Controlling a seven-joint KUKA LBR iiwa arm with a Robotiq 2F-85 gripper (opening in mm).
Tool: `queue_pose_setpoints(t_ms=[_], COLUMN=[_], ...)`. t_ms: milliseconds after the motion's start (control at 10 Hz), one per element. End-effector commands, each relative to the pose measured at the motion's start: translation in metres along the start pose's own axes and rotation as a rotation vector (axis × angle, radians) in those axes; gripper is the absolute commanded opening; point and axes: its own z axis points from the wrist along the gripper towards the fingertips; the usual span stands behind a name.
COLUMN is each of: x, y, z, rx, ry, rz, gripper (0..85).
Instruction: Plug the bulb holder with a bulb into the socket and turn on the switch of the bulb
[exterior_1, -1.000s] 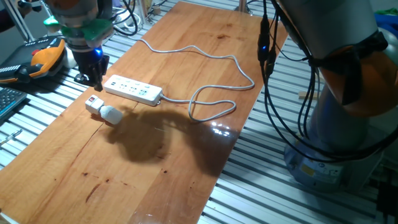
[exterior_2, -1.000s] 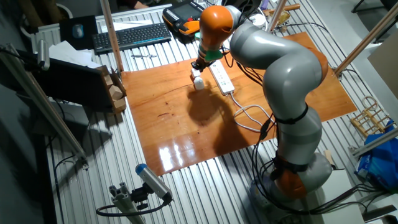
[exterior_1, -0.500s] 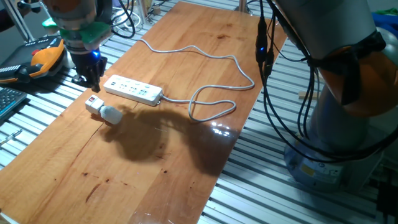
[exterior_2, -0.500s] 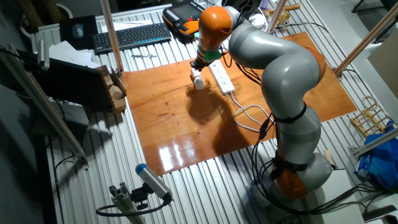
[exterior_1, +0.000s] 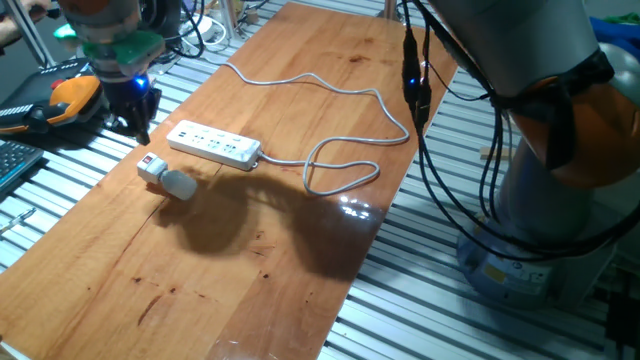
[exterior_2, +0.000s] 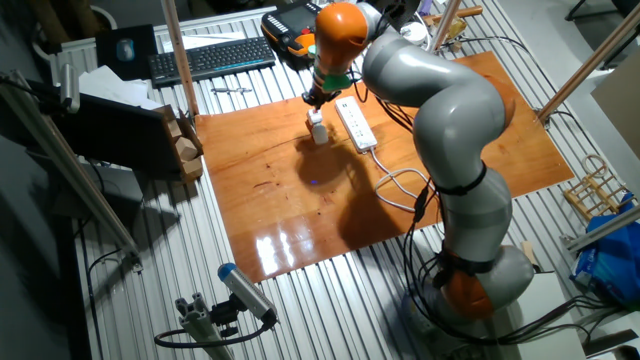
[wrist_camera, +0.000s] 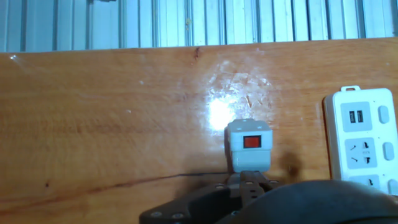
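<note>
The white boxy bulb holder (exterior_1: 151, 168) with a red switch lies on its side on the wooden table, joined to the frosted bulb (exterior_1: 180, 185). The white power strip socket (exterior_1: 213, 144) lies just right of it, a small gap apart. My gripper (exterior_1: 137, 123) hangs above the table's left edge, beside the holder and not touching it, holding nothing. In the hand view the holder (wrist_camera: 249, 144) is below centre with the socket (wrist_camera: 367, 140) at the right. My gripper's fingers (wrist_camera: 249, 185) meet together over the bulb, which is hidden there. The other fixed view shows the gripper (exterior_2: 312, 99) above the holder (exterior_2: 318, 128).
The socket's grey cable (exterior_1: 340, 165) loops across the table's middle and runs to the far end. An orange-and-black device (exterior_1: 70, 98) and a keyboard (exterior_2: 210, 58) lie on the slatted bench beyond the table's edge. The arm's cables (exterior_1: 425, 110) hang at the right.
My gripper has drifted away from the bulb holder toward the table's left edge. The holder, bulb and socket have not moved.
</note>
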Motion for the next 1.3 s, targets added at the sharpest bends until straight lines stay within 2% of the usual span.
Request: queue_pose_setpoints(t_ms=[0, 100, 200, 300, 500, 600, 1000, 1200], x=[0.000, -0.002, -0.001, -0.001, -0.002, -0.002, -0.007, -0.008], y=[0.002, 0.003, 0.003, 0.003, 0.003, 0.002, 0.002, 0.002], z=[0.000, 0.000, 0.000, 0.001, 0.003, 0.006, 0.021, 0.026], rx=[0.002, 0.001, 0.007, 0.006, 0.002, 0.030, -0.003, -0.004], ry=[-0.005, -0.019, -0.055, -0.083, -0.088, -0.089, -0.095, -0.097], rz=[-0.011, -0.017, -0.011, 0.009, 0.001, -0.018, -0.012, -0.009], gripper=[0.0, 0.0, 34.0, 51.0, 51.0, 51.0, 51.0, 51.0])
